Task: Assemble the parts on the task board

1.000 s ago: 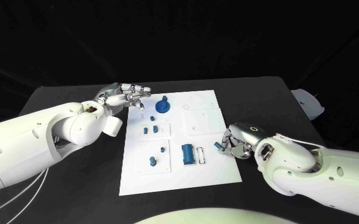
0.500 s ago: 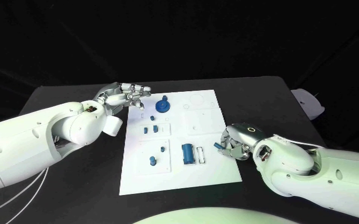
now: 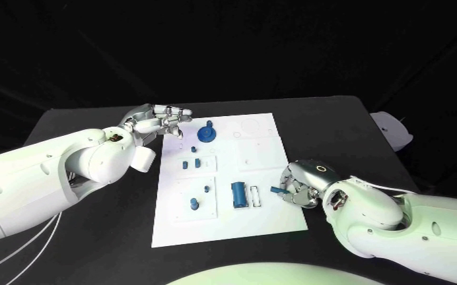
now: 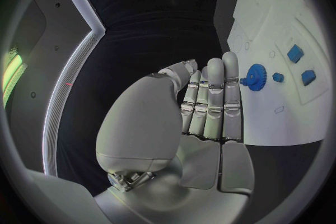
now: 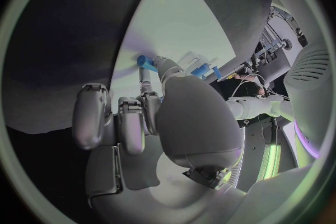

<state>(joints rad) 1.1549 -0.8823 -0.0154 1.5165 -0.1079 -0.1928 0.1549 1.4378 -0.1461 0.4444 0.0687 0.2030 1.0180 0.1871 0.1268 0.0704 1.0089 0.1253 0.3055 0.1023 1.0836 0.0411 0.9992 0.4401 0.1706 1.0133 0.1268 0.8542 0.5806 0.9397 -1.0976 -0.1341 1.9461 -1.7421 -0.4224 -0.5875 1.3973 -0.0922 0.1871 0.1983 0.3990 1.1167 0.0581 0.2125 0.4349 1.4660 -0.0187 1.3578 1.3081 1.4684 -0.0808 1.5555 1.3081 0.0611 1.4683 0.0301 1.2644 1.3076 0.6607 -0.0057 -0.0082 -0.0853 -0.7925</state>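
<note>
**Blue part being carried at the board's right edge**

Silver right hand (image 3: 303, 189) is shown pinching a small blue part (image 3: 277, 190) over the right edge of the white task board (image 3: 267, 222). The pinch is judged shallow; the part could be twisted or dropped if it is being pressed in misaligned. Left hand (image 3: 159, 121) is being held empty, fingers together, beside the board's far left corner. Counted on the board: one blue gear (image 3: 208, 133), one blue cylinder (image 3: 238, 195), about six smaller blue pieces.

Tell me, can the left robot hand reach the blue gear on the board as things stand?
Probably yes. The left robot hand holds nothing and hangs beside the blue gear, with nothing between them.
</note>
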